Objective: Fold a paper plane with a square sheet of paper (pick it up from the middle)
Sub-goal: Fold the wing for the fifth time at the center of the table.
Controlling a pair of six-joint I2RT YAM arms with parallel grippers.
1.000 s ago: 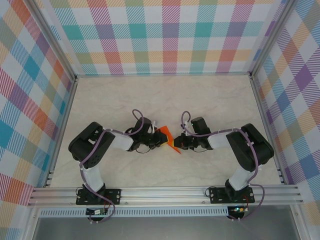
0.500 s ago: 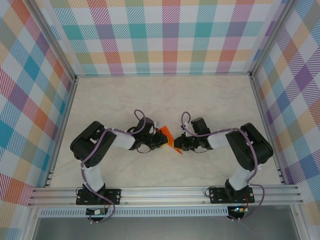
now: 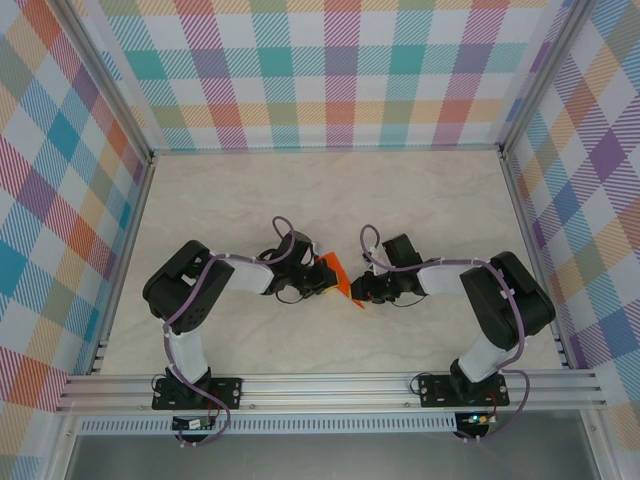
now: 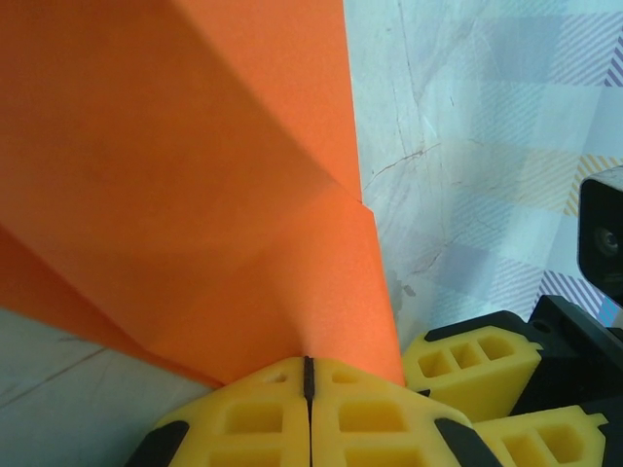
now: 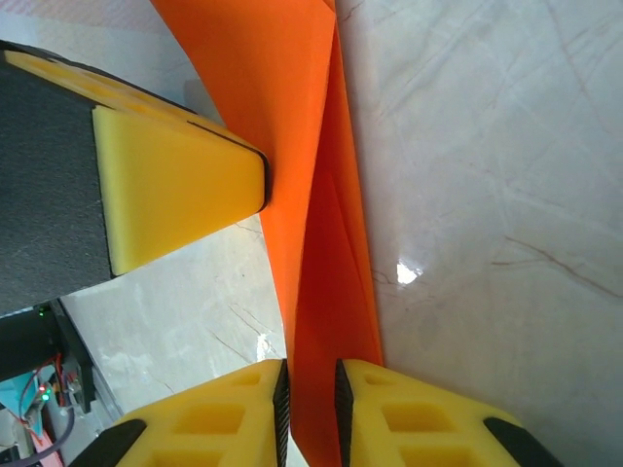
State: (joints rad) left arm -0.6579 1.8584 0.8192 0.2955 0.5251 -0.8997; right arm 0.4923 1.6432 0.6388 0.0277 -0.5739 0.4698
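Note:
The square sheet of paper [image 3: 338,274] is bright orange and folded into layers with sharp creases. It stands up off the table at the middle, between my two grippers. My left gripper [image 3: 324,279] is shut on its edge; in the left wrist view the yellow pads [image 4: 243,413] meet with the paper [image 4: 195,185] pinched at their tips. My right gripper [image 3: 358,293] faces it from the right. In the right wrist view its jaws [image 5: 310,375] stand slightly apart, with the folded paper [image 5: 316,282] running loosely through the narrow gap.
The marble-look tabletop [image 3: 330,190] is walled by aluminium rails and checked panels. In the right wrist view a yellow finger [image 5: 175,190] of the left gripper lies against the paper. A right finger [image 4: 477,365] shows at the left wrist view's lower right.
The right gripper's jaws have parted a little around the paper. Both arms have shifted slightly; the left gripper keeps its hold on the sheet.

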